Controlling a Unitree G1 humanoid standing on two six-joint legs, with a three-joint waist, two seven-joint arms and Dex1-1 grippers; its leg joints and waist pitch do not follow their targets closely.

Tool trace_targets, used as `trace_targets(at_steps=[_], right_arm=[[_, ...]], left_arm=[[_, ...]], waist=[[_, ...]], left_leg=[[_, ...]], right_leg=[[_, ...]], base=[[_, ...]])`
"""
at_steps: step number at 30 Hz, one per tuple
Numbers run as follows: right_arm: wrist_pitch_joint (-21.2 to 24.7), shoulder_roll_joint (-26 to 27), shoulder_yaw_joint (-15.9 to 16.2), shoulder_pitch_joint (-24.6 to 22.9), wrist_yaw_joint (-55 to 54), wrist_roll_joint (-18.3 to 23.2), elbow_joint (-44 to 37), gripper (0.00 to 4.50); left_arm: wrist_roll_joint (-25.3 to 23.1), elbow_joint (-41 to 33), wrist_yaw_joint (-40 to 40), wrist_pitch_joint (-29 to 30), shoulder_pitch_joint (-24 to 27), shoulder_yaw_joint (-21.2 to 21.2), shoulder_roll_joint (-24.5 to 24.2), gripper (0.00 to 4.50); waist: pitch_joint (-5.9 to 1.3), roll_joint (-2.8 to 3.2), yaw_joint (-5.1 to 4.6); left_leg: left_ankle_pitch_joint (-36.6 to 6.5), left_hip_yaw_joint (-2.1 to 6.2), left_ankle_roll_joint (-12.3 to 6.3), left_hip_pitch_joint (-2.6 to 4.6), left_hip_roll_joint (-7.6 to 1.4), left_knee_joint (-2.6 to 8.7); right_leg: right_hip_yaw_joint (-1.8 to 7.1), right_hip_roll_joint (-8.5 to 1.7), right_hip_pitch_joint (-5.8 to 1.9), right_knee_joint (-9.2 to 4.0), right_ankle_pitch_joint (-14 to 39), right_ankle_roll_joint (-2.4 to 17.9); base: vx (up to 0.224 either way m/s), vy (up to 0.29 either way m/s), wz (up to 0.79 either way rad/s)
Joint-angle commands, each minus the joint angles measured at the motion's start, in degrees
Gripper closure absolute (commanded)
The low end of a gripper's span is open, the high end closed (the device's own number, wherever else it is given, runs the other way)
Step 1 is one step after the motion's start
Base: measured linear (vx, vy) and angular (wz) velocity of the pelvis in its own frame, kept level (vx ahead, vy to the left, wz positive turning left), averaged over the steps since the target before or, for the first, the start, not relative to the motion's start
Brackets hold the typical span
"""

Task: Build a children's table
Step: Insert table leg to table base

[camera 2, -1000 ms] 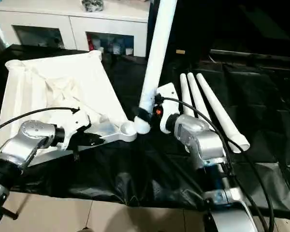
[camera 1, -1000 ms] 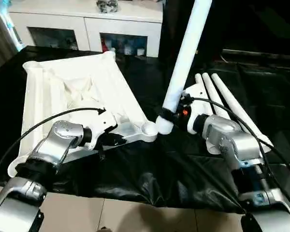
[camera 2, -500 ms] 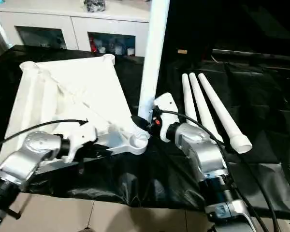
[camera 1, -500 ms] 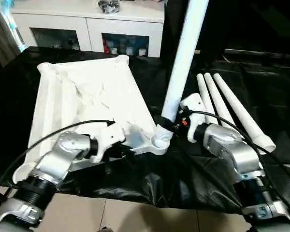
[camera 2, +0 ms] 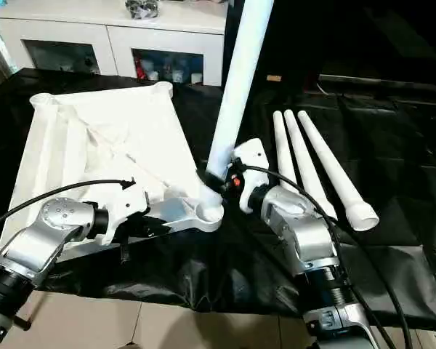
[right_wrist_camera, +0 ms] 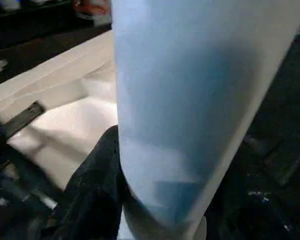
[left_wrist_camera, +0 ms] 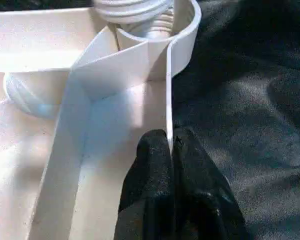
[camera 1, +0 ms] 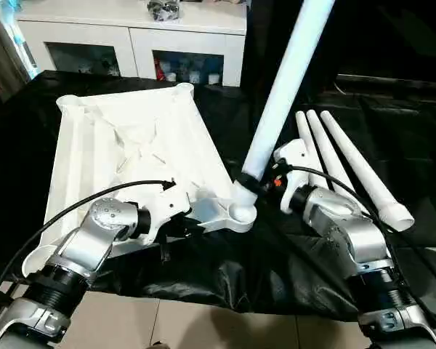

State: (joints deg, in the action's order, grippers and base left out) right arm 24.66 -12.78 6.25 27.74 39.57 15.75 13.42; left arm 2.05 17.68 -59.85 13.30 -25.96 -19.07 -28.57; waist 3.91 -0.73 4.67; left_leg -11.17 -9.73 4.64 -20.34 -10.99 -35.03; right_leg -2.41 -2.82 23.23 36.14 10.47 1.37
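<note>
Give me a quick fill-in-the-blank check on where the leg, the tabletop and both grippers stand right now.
1. The right gripper holds one white leg whose lower end sits at the tabletop's near corner ____.
2. The left gripper is shut on the tabletop's thin ____.
3. Beside the right arm, ____ spare legs lie on the black cloth.
4. The tabletop lies with its ribbed ____ facing up.

Missing words: socket; rim; three; underside

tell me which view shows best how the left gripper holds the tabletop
The left wrist view: the left gripper is shut on the tabletop's thin rim. In both eye views the arm partly hides the pinch near the corner socket.
</note>
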Motion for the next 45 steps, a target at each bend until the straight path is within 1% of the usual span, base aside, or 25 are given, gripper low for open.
trace_targets(at_steps=[1, 2, 5, 6, 10, 11, 12, 17, 18, 20, 22, 23, 26, 28, 30, 31, 32, 34, 37, 38, 39, 40, 42, 44, 45], right_arm=[[2.5, -0.6, 1.4, 0.2, 1.3, -0.1, 0.2, 2.62], [3.0, -1.0, 1.7, 0.1, 2.0, 0.0, 0.1, 2.62], [3.8, -1.8, 2.3, -0.3, 3.4, 0.2, -0.9, 2.62], [4.3, -2.3, 2.4, -0.3, 4.0, 0.3, -1.2, 2.62], [5.6, -2.8, 2.2, -0.1, 4.0, 0.4, -0.9, 2.63], [6.0, -2.9, 2.0, 0.0, 4.0, 0.6, -0.8, 2.63], [6.2, -2.9, 1.9, 0.1, 4.1, 0.6, -0.5, 2.63], [5.8, -2.4, 2.0, 0.6, 4.5, 0.3, 1.8, 2.63], [5.6, -2.1, 1.8, 0.7, 4.3, 0.3, 2.6, 2.63], [5.5, -2.0, 1.7, 0.7, 4.2, 0.3, 2.8, 2.63], [4.6, -1.3, 1.1, 0.6, 3.9, 0.5, 4.8, 2.63], [4.3, -1.1, 0.9, 0.5, 3.7, 0.6, 5.4, 2.63], [3.6, -0.8, 0.4, 0.3, 3.5, 0.7, 6.0, 2.63], [1.9, -0.6, -1.6, -1.0, 2.8, 1.3, 6.9, 2.63], [1.6, -0.5, -2.1, -1.4, 2.6, 1.5, 7.1, 2.63], [1.0, -0.4, -2.6, -1.9, 2.6, 1.7, 7.3, 2.63], [0.3, 0.1, -3.6, -2.6, 2.2, 2.2, 7.9, 2.63], [-0.3, 0.4, -4.3, -3.0, 2.0, 2.6, 8.4, 2.63], [-3.2, 1.3, -5.7, -5.1, 2.2, 3.6, 9.3, 2.63], [-4.0, 1.4, -6.1, -5.6, 2.0, 3.7, 9.5, 2.63], [-5.7, 1.3, -6.1, -6.3, 1.8, 3.2, 9.6, 2.63], [-7.3, 1.2, -6.0, -7.1, 1.5, 2.6, 9.4, 2.63], [-9.6, 0.6, -4.7, -8.6, 1.8, 1.1, 7.5, 2.63], [-10.0, 0.3, -4.2, -9.0, 2.1, 0.6, 6.7, 2.63], [-10.2, -0.3, -2.8, -9.3, 2.3, -0.6, 5.3, 2.63]], left_arm=[[1.5, -0.8, 0.5, 0.0, 0.1, 0.9, 1.2, 4.5], [1.8, -0.9, 0.4, 0.1, 0.1, 1.1, 1.3, 4.5], [2.1, -0.9, 0.6, 0.2, 0.0, 1.4, 1.6, 4.5], [2.4, -0.8, 1.0, 0.1, -0.2, 1.9, 2.1, 4.5], [3.4, -0.8, 1.2, 0.1, -0.3, 2.8, 3.2, 4.5], [3.6, -0.8, 1.2, -0.2, -0.3, 2.9, 3.4, 4.5], [3.6, -0.8, 1.3, -0.1, -0.3, 3.0, 3.5, 4.5], [4.2, -1.1, 1.3, 0.0, -0.1, 3.7, 3.8, 4.5], [4.3, -1.3, 1.2, 0.1, 0.0, 3.8, 3.8, 4.5], [4.3, -1.3, 1.2, 0.1, 0.0, 3.8, 3.8, 4.5], [4.9, -1.9, 0.7, 0.2, 0.5, 4.5, 3.9, 4.5], [4.9, -2.0, 0.6, 0.3, 0.6, 4.7, 3.9, 4.5], [4.4, -2.1, 0.5, 0.5, 0.9, 4.6, 3.8, 4.5], [2.5, -1.9, 1.1, 0.2, 1.4, 3.5, 3.3, 4.5], [2.0, -1.8, 1.3, 0.2, 1.5, 3.3, 3.2, 4.5], [1.7, -1.9, 1.7, 0.2, 1.5, 3.2, 3.1, 4.5], [1.6, -1.7, 2.3, 0.6, 1.4, 3.6, 3.2, 4.5], [1.4, -1.6, 2.8, 0.9, 1.3, 3.9, 3.3, 4.5], [0.9, -1.0, 3.8, 0.6, 0.9, 4.5, 3.5, 4.5], [0.7, -0.9, 4.1, 0.4, 0.8, 4.5, 3.6, 4.5], [0.6, -0.4, 4.3, 0.2, 0.5, 4.6, 3.7, 4.5], [0.5, 0.0, 4.6, 0.1, 0.2, 4.6, 3.9, 4.5], [0.4, 0.5, 4.8, 0.0, -0.1, 4.6, 4.0, 4.5], [0.4, 0.6, 4.8, -0.1, -0.2, 4.6, 4.0, 4.5], [0.3, 0.7, 4.8, -0.1, -0.3, 4.6, 4.0, 4.5]], waist=[[-3.94, -0.05, -0.47], [-3.94, 0.43, -0.44], [-4.01, 0.11, -0.49], [-4.01, 0.68, -0.53], [-4.14, 0.32, -0.42], [-4.12, 0.03, -0.44], [-4.14, 0.2, -0.29], [-4.12, 0.09, -0.33], [-4.13, 0.31, -0.32], [-4.09, 0.16, -0.35], [-4.1, 1.15, -0.38], [-4.12, 0.7, -0.64], [-4.16, 0.82, -0.83], [-4.16, 0.65, -0.91], [-4.1, 0.55, -0.98], [-4.14, 0.09, -1.03], [-4.08, 0.32, -0.94], [-4.1, 0.35, -1.0], [-4.02, 0.37, -1.0], [-4.02, 0.62, -1.01], [-4.03, 0.54, -1.09], [-3.95, 0.76, -1.11], [-3.92, 0.74, -1.08], [-3.94, 0.59, -1.17], [-3.91, 0.58, -1.21]], left_leg=[[-10.1, 0.31, 0.34, 0.2, -1.66, 4.39], [-10.5, 0.39, 0.62, 0.25, -1.63, 4.38], [-10.5, 0.38, 0.69, 0.31, -1.69, 4.4], [-10.7, 0.41, 0.77, 0.28, -1.65, 4.38], [-10.0, 0.35, 0.6, 0.33, -1.65, 4.3], [-9.9, 0.28, 0.44, 0.31, -1.62, 4.29], [-9.5, 0.32, 0.33, 0.2, -1.61, 4.26], [-9.7, 0.32, 0.24, 0.17, -1.63, 4.27], [-9.8, 0.34, 0.26, 0.19, -1.64, 4.27], [-9.9, 0.31, 0.27, 0.19, -1.61, 4.29], [-10.7, 0.46, 0.68, 0.33, -1.65, 4.33], [-10.9, 0.38, 0.71, 0.25, -1.63, 4.35], [-10.9, 0.43, 0.54, 0.17, -1.59, 4.34], [-10.8, 0.41, 0.34, 0.16, -1.57, 4.34], [-11.0, 0.42, 0.07, 0.23, -1.64, 4.41], [-11.0, 0.39, -0.06, 0.17, -1.66, 4.43], [-11.0, 0.39, -0.16, 0.23, -1.65, 4.44], [-11.3, 0.4, -0.2, 0.3, -1.71, 4.46], [-12.3, 0.34, -0.31, 0.35, -1.69, 4.51], [-12.4, 0.4, -0.24, 0.35, -1.67, 4.54], [-12.6, 0.41, -0.24, 0.26, -1.68, 4.61], [-13.1, 0.44, -0.19, 0.35, -1.7, 4.65], [-13.8, 0.39, -0.22, 0.5, -1.7, 4.63], [-13.8, 0.47, -0.38, 0.25, -1.65, 4.75], [-14.2, 0.51, -0.41, 0.28, -1.65, 4.77]], right_leg=[[2.82, -4.45, -2.78, -4.96, 17.0, 8.5], [2.85, -4.51, -2.71, -5.01, 17.9, 8.3], [2.85, -4.38, -2.75, -4.99, 17.3, 8.3], [2.84, -4.32, -2.76, -4.97, 16.5, 8.6], [2.83, -4.34, -2.84, -4.86, 15.0, 9.3], [2.83, -4.31, -2.85, -4.91, 15.2, 9.3], [2.83, -4.38, -2.9, -4.88, 15.4, 9.2], [2.78, -4.46, -2.86, -4.93, 16.0, 9.0], [2.8, -4.52, -2.84, -4.96, 16.2, 9.0], [2.81, -4.48, -2.84, -5.08, 16.8, 8.8], [2.75, -4.47, -2.69, -5.08, 17.0, 8.9], [2.72, -4.41, -2.76, -5.15, 16.4, 9.2], [2.7, -4.39, -2.9, -5.08, 15.8, 9.5], [2.7, -4.39, -2.91, -5.11, 16.3, 9.3], [2.67, -4.44, -2.75, -5.3, 18.2, 8.9], [2.65, -4.44, -2.81, -5.32, 18.2, 8.8], [2.69, -4.51, -2.68, -5.31, 18.5, 8.8], [2.66, -4.53, -2.62, -5.33, 18.6, 8.9], [2.64, -4.59, -2.53, -5.59, 19.7, 8.7], [2.62, -4.59, -2.54, -5.53, 19.9, 8.7], [2.57, -4.55, -2.57, -5.56, 19.9, 8.6], [2.56, -4.56, -2.47, -5.63, 20.4, 8.6], [2.59, -4.55, -2.33, -5.81, 20.9, 8.4], [2.55, -4.54, -2.54, -5.79, 21.3, 8.1], [2.52, -4.54, -2.46, -5.87, 22.4, 7.8]], base=[[0.0, 0.0, 0.0], [0.0, 0.0, 0.0], [0.0, 0.0, 0.0], [0.0, 0.0, 0.0], [0.0, 0.0, 0.0], [0.0, 0.0, 0.0], [0.0, 0.0, 0.0], [0.0, 0.0, 0.0], [0.0, 0.0, 0.0], [0.0, 0.0, 0.0], [0.0, 0.0, 0.0], [0.0, 0.0, 0.0], [0.0, 0.0, 0.0], [0.0, 0.0, 0.0], [0.0, 0.0, 0.0], [0.0, 0.0, 0.0], [0.0, 0.0, 0.0], [0.0, 0.0, 0.0], [0.0, 0.0, 0.0], [0.0, 0.0, 0.0], [0.0, 0.0, 0.0], [0.0, 0.0, 0.0], [0.0, 0.0, 0.0], [0.0, 0.0, 0.0], [0.0, 0.0, 0.0]])
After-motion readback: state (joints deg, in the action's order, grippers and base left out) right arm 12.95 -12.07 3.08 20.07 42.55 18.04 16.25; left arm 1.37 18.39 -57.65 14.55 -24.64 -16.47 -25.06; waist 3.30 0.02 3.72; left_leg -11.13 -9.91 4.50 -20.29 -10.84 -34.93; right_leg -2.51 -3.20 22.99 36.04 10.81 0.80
